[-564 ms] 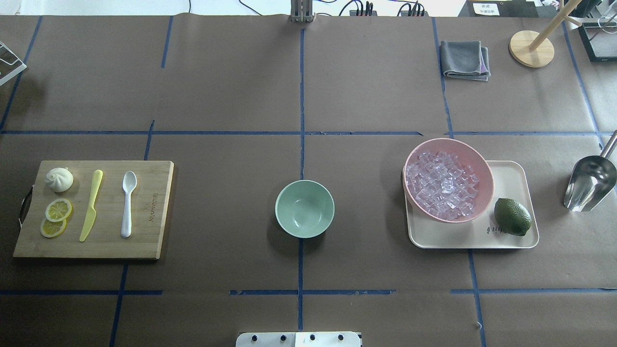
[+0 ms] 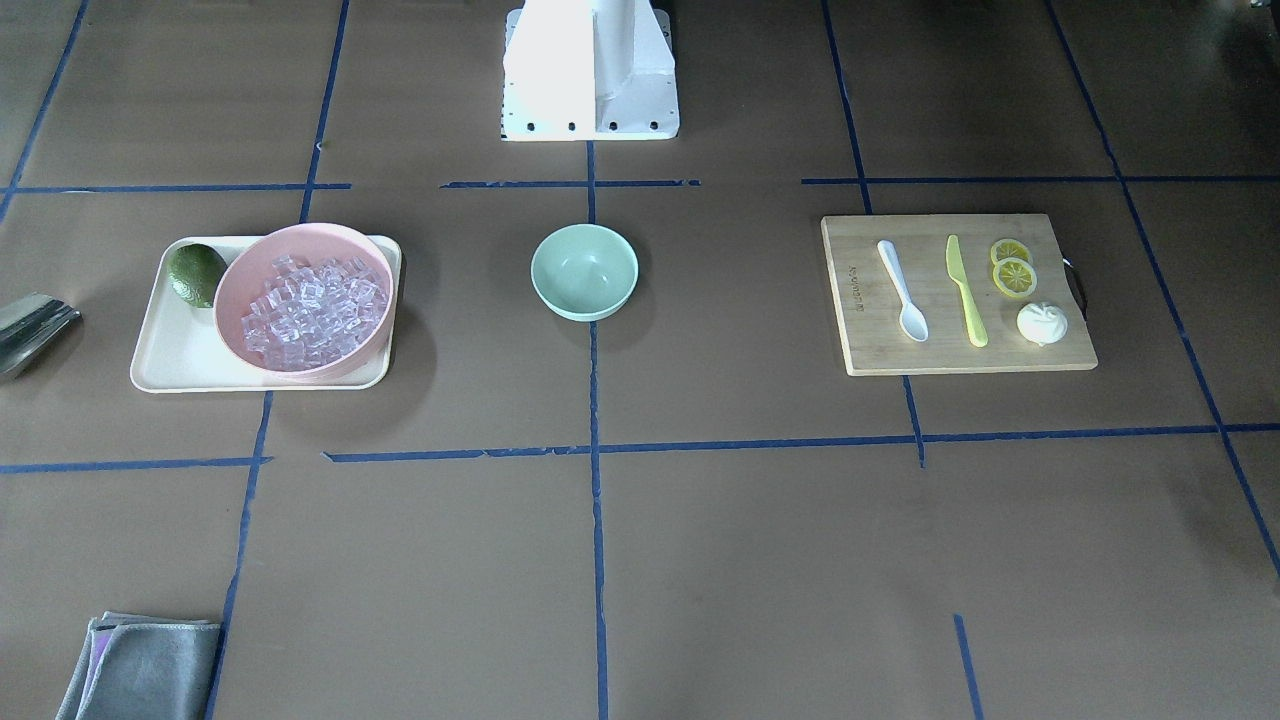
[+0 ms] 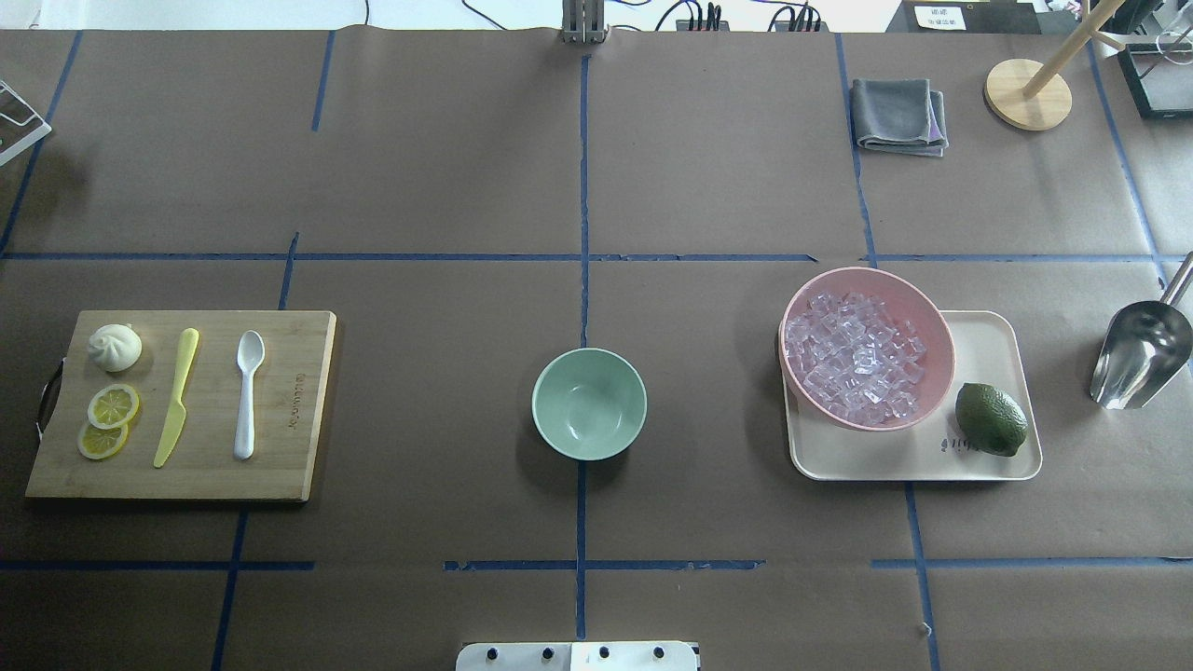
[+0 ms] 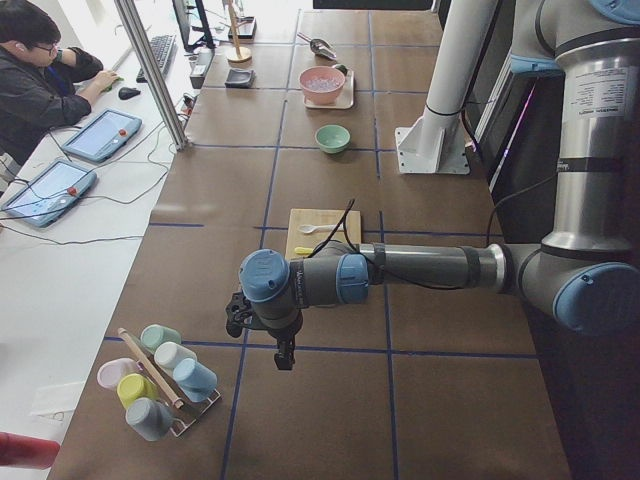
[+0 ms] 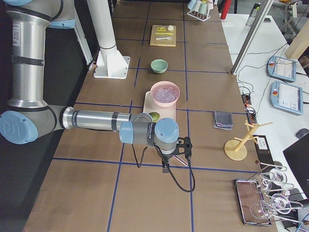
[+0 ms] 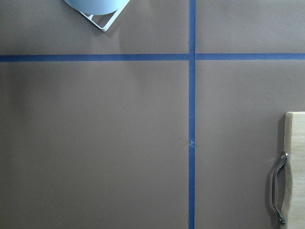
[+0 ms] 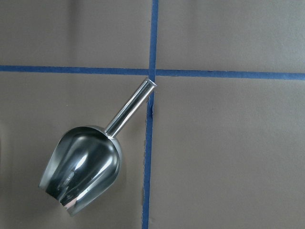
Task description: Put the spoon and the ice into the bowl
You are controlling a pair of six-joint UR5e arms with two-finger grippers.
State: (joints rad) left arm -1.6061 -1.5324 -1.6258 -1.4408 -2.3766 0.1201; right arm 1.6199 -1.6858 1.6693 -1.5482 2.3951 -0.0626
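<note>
The white spoon [image 3: 247, 391] lies on a bamboo cutting board [image 3: 289, 447] at the table's left, also seen in the front view [image 2: 903, 290]. The mint-green bowl [image 3: 589, 403] stands empty at the centre. Clear ice cubes [image 3: 856, 358] fill a pink bowl [image 3: 918, 303] on a cream tray [image 3: 988, 345] at the right. My left gripper [image 4: 283, 352] shows only in the exterior left view, beyond the board's end. My right gripper [image 5: 165, 166] shows only in the exterior right view, beyond the tray. Both are open.
A yellow-green knife [image 3: 177, 396], lemon slices [image 3: 110, 419] and a bun [image 3: 115, 347] share the board. A lime [image 3: 991, 419] sits on the tray. A metal scoop [image 3: 1139, 354] lies right of it, below my right wrist [image 7: 83, 171]. A grey cloth [image 3: 899, 115] and wooden stand [image 3: 1028, 93] are far right.
</note>
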